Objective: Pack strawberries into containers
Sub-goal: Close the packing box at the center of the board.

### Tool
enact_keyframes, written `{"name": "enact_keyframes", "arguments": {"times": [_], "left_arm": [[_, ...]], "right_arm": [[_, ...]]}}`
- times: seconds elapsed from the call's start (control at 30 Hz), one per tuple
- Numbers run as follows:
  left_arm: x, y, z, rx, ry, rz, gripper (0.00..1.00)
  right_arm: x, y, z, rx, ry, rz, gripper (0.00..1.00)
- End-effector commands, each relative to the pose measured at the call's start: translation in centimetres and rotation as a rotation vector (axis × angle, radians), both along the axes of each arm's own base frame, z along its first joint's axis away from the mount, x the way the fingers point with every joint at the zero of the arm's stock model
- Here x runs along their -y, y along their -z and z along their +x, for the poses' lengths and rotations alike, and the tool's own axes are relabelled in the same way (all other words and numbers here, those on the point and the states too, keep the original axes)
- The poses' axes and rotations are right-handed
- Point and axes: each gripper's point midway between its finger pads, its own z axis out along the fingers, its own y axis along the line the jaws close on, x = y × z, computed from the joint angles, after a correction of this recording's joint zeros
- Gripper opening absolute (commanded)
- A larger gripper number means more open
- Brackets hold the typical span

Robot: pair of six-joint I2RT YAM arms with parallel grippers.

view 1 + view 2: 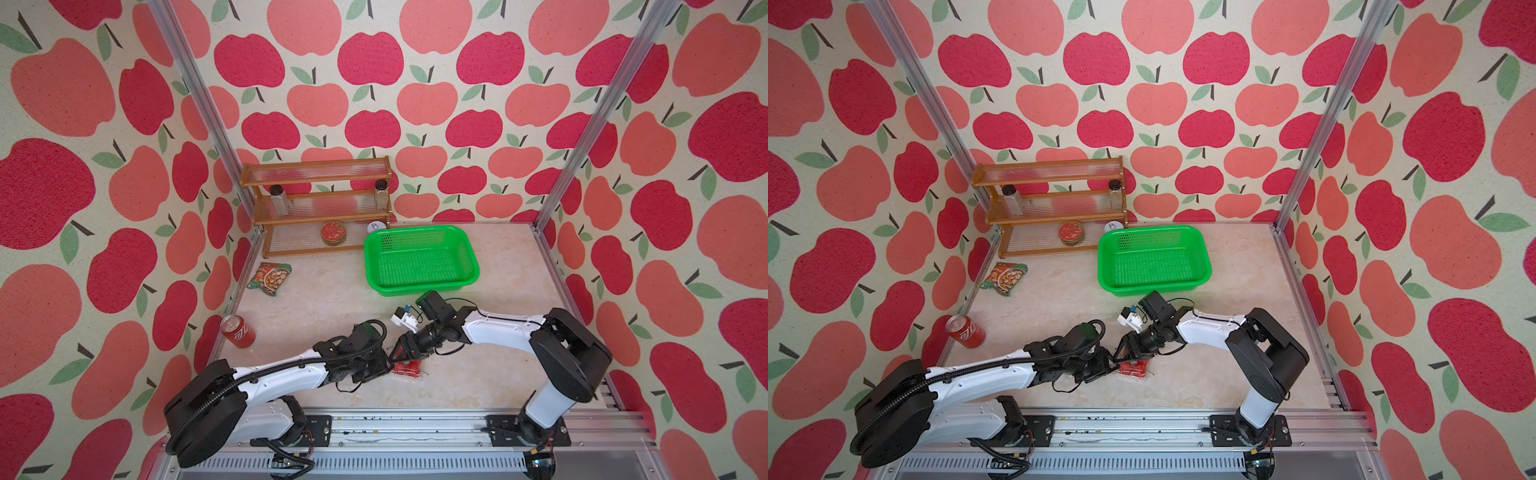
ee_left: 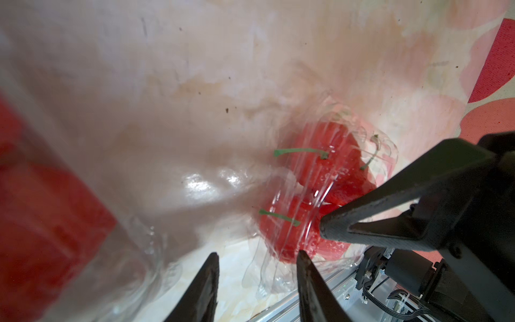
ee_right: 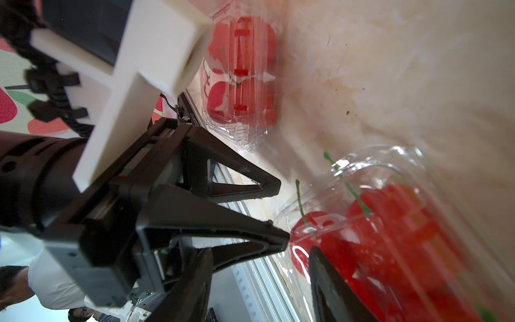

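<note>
Item: clear clamshell container (image 1: 409,369), squarish with no marked long axis, sitting on the table (image 1: 332,299) near the front edge, in the gap where the two arms are meeting. Contents: strawberries (image 2: 334,172) filling it, red and glossy, with thin green stems (image 2: 295,152) poking out at the seam; the lid is lying down over them, though whether it is latched cannot be told. Companion item: a second container (image 3: 242,83), also holding berries with its lid down, is lying well apart toward the front rail, hidden under the left arm in both top views. The green basket (image 1: 419,266) is standing empty farther back. Left gripper (image 2: 257,253): jaws are standing apart, holding nothing, with the container's thin plastic rim showing between them; one fingertip (image 3: 278,239) is touching the box's near corner. Right gripper (image 3: 259,252): jaws are likewise standing apart, not clamped on anything, one fingertip (image 2: 326,227) pressing at the seam of the box. Governing relation: the container is lying directly between the two grippers, the left one arriving from the robot's left and the right one from the far right side, both equally near and both at the rim. Judged step: the lid is probably being pressed shut, so packing is looking close to done.
</note>
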Motion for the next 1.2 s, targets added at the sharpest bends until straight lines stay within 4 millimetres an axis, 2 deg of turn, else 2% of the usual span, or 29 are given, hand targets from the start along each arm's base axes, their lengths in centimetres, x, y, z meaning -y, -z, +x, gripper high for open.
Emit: {"name": "enact_keyframes", "arguments": {"times": [0.0,0.33,0.87,1.17], "left_arm": [[-0.3,0.2,0.1,-0.018,-0.019,0.025,0.41],[-1.3,0.4,-0.7,-0.039,-0.019,0.056,0.36],[-0.5,1.3,-1.2,-0.074,0.044,0.112,0.31],[-1.1,1.6,-1.6,-0.084,0.038,0.132,0.30]], "right_arm": [[1.2,2.0,-0.8,-0.045,0.019,-0.104,0.57],[1.0,2.2,-0.7,-0.054,0.021,-0.107,0.56],[1.0,2.2,-0.7,-0.059,0.022,-0.115,0.56],[1.1,2.5,-0.8,-0.068,0.025,-0.122,0.56]]}}
